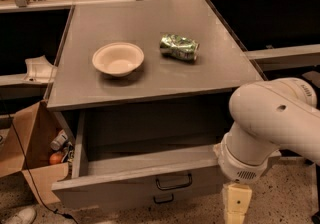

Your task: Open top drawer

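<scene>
The top drawer (135,188) is a grey metal drawer under the table top and stands pulled out, showing its empty inside. A dark loop handle (173,182) sits at the centre of its front panel. A smaller handle (164,198) of a lower drawer shows just beneath. My white arm (272,118) fills the lower right. My gripper (237,207) hangs as a cream-coloured part at the bottom edge, just right of the drawer's front right corner and apart from the handle.
A grey table top (150,75) carries a beige bowl (118,59) and a crushed green can (179,47). A cardboard box (30,143) with bottles stands on the floor at the left. Dark shelves flank the table on both sides.
</scene>
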`<state>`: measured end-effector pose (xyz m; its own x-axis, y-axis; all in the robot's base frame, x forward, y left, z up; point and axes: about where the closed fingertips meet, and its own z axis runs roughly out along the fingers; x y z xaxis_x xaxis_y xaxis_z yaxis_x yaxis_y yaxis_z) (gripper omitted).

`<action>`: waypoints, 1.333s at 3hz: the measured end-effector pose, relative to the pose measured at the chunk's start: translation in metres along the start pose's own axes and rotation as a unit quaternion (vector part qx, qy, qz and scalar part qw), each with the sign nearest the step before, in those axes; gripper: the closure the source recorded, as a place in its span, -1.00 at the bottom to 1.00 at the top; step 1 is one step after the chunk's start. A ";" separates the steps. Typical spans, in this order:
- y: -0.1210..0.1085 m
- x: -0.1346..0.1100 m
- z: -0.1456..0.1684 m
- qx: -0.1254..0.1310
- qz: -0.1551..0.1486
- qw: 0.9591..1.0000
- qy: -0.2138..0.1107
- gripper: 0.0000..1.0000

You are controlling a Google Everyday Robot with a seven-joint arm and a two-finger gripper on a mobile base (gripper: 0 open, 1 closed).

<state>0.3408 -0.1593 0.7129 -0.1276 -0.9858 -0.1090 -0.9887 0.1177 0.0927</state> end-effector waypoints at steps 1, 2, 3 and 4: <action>-0.002 -0.007 0.009 0.001 -0.008 1.000 0.009 -1.00; -0.001 -0.008 0.025 -0.011 -0.013 1.000 0.012 -1.00; 0.002 -0.002 0.041 -0.030 -0.016 0.999 0.018 -1.00; 0.019 0.010 0.047 -0.049 -0.033 0.998 0.034 -1.00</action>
<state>0.3173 -0.1617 0.6666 -0.0529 -0.9973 -0.0513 -0.9819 0.0426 0.1846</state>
